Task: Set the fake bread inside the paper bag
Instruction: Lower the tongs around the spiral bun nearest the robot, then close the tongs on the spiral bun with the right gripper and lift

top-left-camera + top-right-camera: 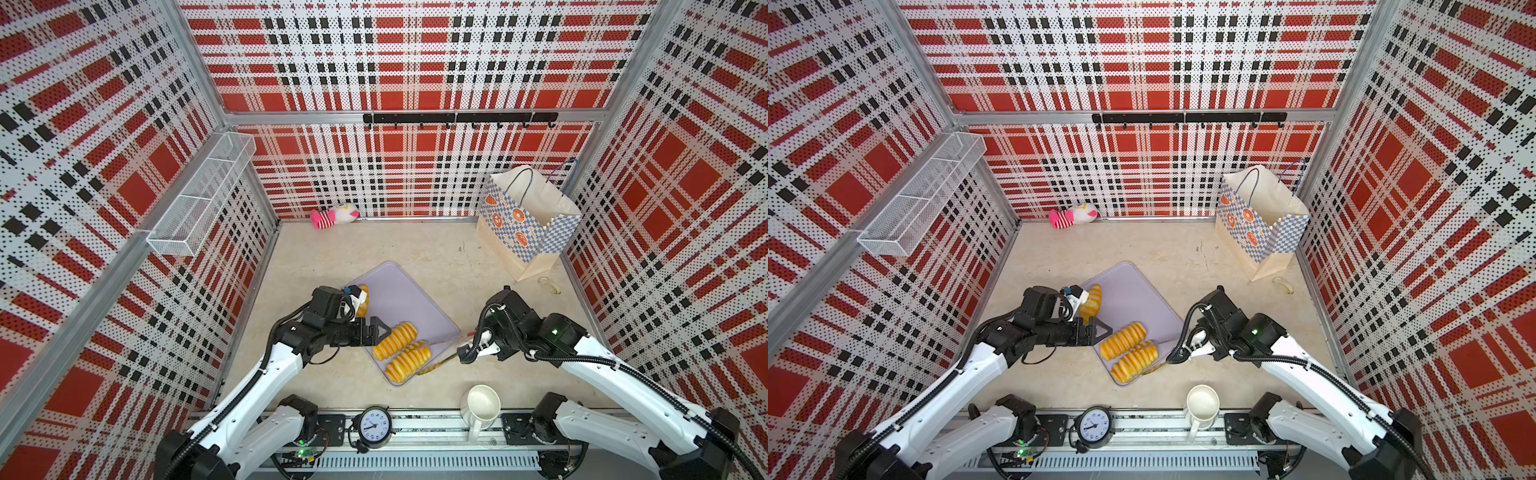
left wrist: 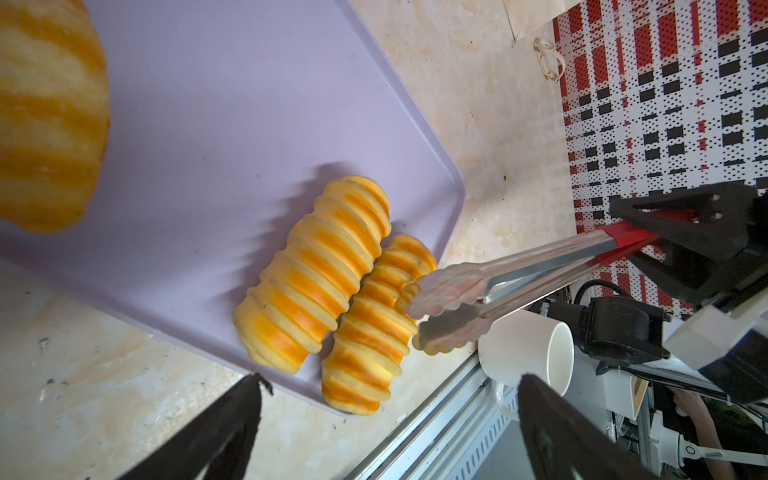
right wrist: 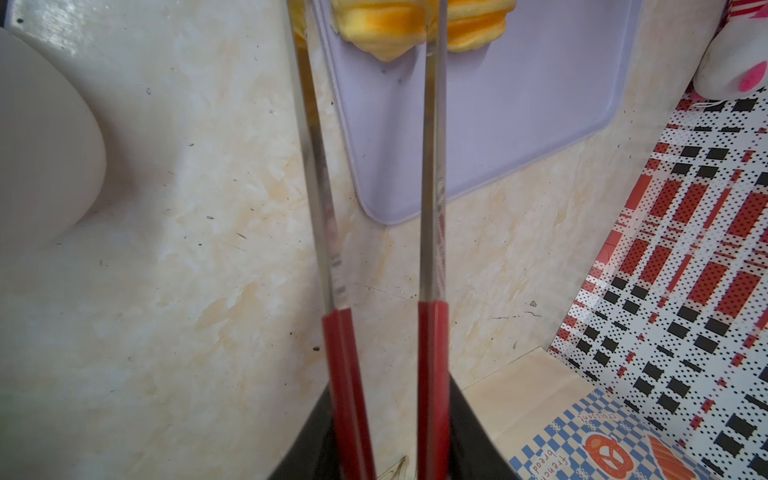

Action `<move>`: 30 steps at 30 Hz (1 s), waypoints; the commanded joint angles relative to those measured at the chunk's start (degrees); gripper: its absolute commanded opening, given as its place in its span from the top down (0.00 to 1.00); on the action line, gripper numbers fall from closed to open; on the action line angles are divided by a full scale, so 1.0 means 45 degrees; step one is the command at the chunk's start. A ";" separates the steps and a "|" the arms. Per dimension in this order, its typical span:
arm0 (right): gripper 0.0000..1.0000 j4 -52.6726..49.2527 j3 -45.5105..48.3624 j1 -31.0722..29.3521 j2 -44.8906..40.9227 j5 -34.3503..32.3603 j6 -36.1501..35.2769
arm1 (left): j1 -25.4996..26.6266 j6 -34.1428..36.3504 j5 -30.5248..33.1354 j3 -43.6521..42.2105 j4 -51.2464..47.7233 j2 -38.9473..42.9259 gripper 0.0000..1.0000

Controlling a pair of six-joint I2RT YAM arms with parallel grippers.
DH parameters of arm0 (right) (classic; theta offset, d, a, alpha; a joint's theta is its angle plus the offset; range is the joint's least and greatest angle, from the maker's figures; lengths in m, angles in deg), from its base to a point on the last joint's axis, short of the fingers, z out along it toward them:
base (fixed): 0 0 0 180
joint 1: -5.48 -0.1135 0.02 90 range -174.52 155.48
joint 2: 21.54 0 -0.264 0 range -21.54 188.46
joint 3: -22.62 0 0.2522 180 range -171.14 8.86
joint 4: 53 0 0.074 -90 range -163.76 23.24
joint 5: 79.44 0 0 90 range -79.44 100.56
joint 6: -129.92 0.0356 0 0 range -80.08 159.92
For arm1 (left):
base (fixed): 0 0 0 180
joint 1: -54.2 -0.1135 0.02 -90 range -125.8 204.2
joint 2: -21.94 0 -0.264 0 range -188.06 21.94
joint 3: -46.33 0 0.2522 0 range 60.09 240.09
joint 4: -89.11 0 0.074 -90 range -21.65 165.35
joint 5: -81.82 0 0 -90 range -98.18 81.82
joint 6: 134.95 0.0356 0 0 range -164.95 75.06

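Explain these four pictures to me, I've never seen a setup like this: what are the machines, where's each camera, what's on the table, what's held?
These are two white-and-black robot arms at a beige table. Two pictures look down from overhead, nearly identical; the other two come from a camera on each wrist. On the table lies a lilac tray with two ridged golden toy loaves and a third pastry, partly hidden. Far right stands a blue-checked paper bag; a pink-and-white plush toy and a white jug sit apart. The left gripper is open and empty. The right gripper clamps metal tongs with red handles, tips at one loaf's end.
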 commanded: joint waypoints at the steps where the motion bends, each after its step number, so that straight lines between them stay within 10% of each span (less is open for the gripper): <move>1: 0.67 0.0378 -0.0047 -0.0091 0.0189 0.0031 -0.0101 | 0.0087 0.0022 0.0072 -0.0063 0.0163 0.0041 0.02; 17: 0.79 0.0857 0.0195 -0.0686 0.0772 -0.0999 -0.0113 | 0.0059 0.0126 0.0053 0.0014 0.0120 0.0021 0.02; 30: 0.84 0.1534 0.1014 0.0547 -0.2805 0.0351 0.0818 | 0.0003 -0.0990 0.0171 0.0604 0.1549 0.0095 0.02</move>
